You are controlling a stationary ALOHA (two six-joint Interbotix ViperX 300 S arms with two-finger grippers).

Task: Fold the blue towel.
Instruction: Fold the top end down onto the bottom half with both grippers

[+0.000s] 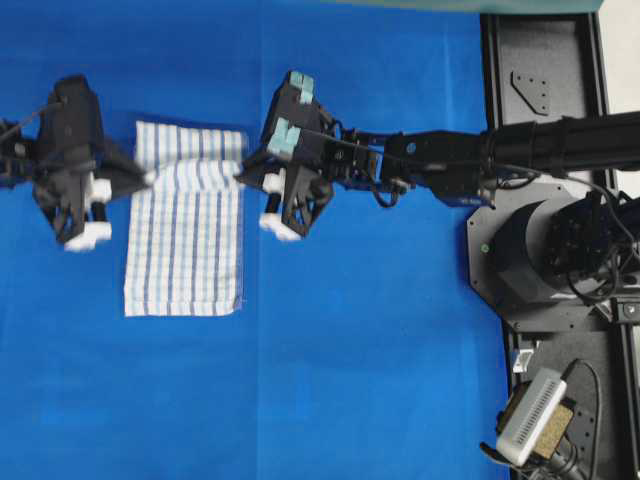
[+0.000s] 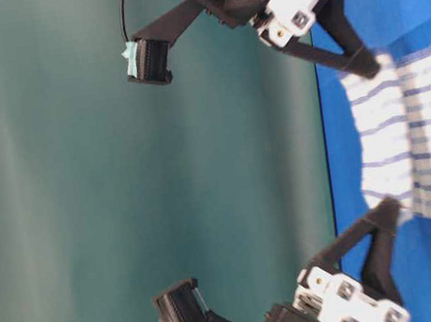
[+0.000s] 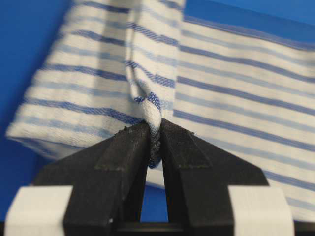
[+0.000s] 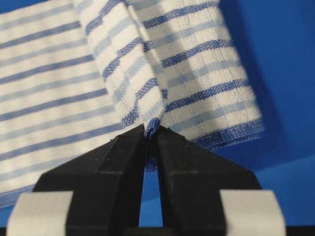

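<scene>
Two grippers: both clamp the blue towel [image 1: 185, 225] at once, one on each long side, above the blue table covering [image 1: 350, 380].
Left gripper [image 1: 148, 178]: its black fingers [image 3: 123, 152] are pressed together on a pinched fold of the towel's edge, as the left wrist view shows; the cloth bunches into a narrow ridge rising from the tips.
Right gripper [image 1: 240, 172]: its jaws are likewise closed on a gathered fold of the opposite edge, seen up close in the right wrist view, with a hemmed corner flap hanging to the right of the pinch.
Towel, position: it lies lengthwise on the left half of the covering in the overhead view, between the two grippers.
Towel, far end: the top portion is lifted and doubled over, its edge forming a soft band across the width, level with both grip points.
Towel, near end: the lower part rests flat, its bottom edge straight and its corners square.
Table-level view: the towel [image 2: 420, 142] sags in a shallow curve between the two sets of fingertips.
Open room: bare blue covering stretches below the towel and to its right, up to the black base plate [image 1: 545, 80] of the right arm [image 1: 520, 150].
Table corner: a small white device [image 1: 535, 415] sits at the lower right, well apart from the cloth.
</scene>
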